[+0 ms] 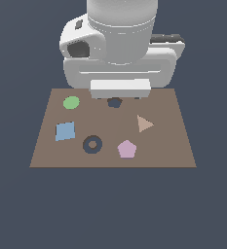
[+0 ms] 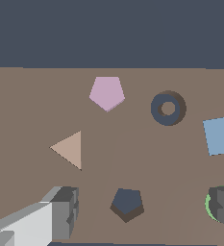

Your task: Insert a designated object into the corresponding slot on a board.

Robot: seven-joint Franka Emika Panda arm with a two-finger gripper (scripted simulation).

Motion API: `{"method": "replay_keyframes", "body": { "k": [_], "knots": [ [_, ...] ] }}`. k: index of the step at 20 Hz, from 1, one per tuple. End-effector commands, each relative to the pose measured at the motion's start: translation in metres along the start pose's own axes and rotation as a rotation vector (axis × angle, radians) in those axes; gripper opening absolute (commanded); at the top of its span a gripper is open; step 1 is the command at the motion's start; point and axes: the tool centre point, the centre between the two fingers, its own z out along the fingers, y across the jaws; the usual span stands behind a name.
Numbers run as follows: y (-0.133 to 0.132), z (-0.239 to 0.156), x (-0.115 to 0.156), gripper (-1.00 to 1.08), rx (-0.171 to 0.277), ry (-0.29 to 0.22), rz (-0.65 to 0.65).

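Pentagon block [image 1: 127, 149], pale pink: lies flat and untouched near the board's [image 1: 178, 146] front edge, between ring [image 1: 92, 144] and triangle [image 1: 144, 123]. Gripper [image 2: 137, 211]: jaws apart, empty, straddling the navy slot [image 2: 127, 203] near the far edge. Risks, judged: grasping the neighbouring tan triangle instead; gripping the block corner-on, so it twists; rotational mismatch leaving it jammed on the slot rim.

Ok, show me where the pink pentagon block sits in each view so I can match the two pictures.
Exterior view: the pink pentagon block lies on the brown board near its front edge, at the exterior view's right of the dark ring.
Wrist view: the same block lies flat on the board, clear of the tool.
Shared landmark: the tan triangle, the block's other close neighbour in both views.
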Motion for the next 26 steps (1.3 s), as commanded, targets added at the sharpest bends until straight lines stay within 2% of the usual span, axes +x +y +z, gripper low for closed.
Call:
{"method": "replay_keyframes", "body": {
  "k": [1,8,14,20,26],
  "knots": [
    [0.000,0.000,0.000,1.00,0.000,0.000,0.000],
    [0.001,0.004,0.004,1.00,0.000,-0.001,-0.033],
    [0.003,0.015,0.013,1.00,0.002,-0.004,-0.115],
    [0.004,0.033,0.029,1.00,0.003,-0.009,-0.252],
    [0.001,0.059,0.052,1.00,0.005,-0.016,-0.452]
  ]
}}
